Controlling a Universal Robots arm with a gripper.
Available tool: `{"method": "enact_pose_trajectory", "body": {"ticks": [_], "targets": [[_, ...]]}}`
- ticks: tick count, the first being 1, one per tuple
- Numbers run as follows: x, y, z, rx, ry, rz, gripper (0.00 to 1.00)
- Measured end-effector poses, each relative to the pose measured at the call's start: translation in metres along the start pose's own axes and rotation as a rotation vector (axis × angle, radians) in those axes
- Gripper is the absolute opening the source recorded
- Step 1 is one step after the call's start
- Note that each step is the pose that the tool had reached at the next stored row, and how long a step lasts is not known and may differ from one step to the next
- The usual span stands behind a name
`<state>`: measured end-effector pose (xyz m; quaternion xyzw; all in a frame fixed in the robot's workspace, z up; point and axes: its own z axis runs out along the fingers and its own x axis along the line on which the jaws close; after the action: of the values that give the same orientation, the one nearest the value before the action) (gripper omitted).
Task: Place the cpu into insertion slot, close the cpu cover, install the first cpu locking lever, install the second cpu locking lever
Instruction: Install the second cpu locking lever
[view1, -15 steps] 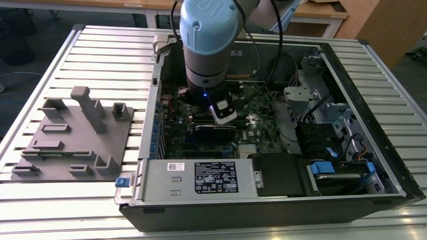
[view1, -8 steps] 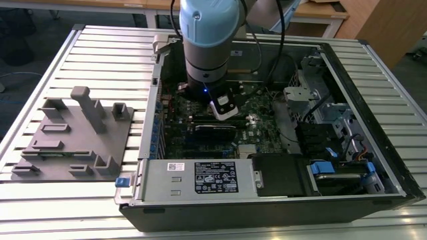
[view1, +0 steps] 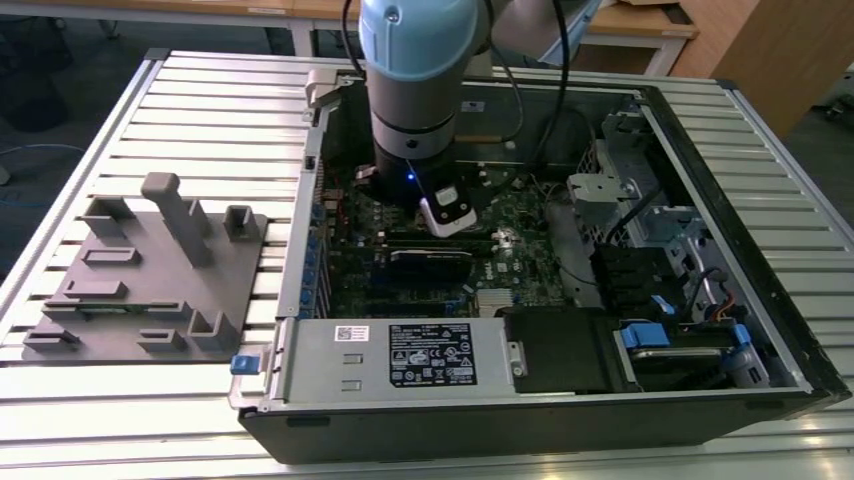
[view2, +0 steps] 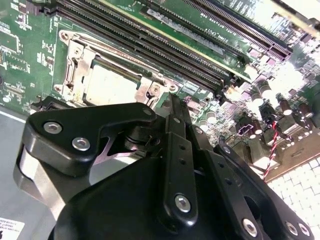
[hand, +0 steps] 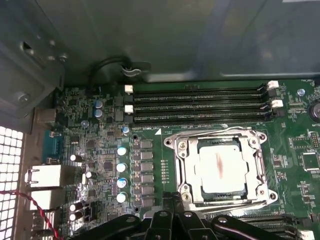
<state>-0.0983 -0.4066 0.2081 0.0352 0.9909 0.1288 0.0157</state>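
Black gripper (view2: 172, 107) linkage plates with their silver screws lie closest to the lens in both wrist views, and the two fingers (view2: 176, 125) run side by side to a meeting point with no gap between them and nothing clamped, so the gripper reads as closed and empty. Take the insertion slot (hand: 222, 167) as the landmark. It sits on the green motherboard (hand: 100, 145), directly alongside the bank of long black memory slots (hand: 197, 102), which run parallel to one of its edges. The cpu (hand: 220, 165) lies flat inside the slot, its pale metal face upward and square to the rim. The cpu cover (hand: 186, 167) is down over it as a silvery frame, and the chip face shows through its window. In the first wrist view the fingertips rest just beside the slot's edge opposite the memory slots, at the corner toward the row of small blue-topped capacitors (hand: 121, 167). Thin metal bars lie along the frame edges; whether a locking lever is latched or free cannot be read from these views. In the exterior view the arm (view1: 420, 80) stands nearly vertical inside the open computer case (view1: 747, 330), over the board's middle, with the gripper (view1: 447, 215) pointing down. The white-labelled power supply box (view1: 400, 355) lies well apart from the slot, at the case's near wall. Judged from this, chip placement and cover closing appear complete, and the gripper is positioned at the socket rim.
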Motion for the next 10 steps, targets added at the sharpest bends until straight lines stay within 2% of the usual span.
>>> {"method": "enact_pose_trajectory", "body": {"ticks": [4, 10], "targets": [[0.0000, 0.0058, 0.0015, 0.0149, -0.0028, 0.007, 0.10], [-0.0052, 0.0135, 0.0037, 0.0429, -0.0064, 0.012, 0.10]]}}
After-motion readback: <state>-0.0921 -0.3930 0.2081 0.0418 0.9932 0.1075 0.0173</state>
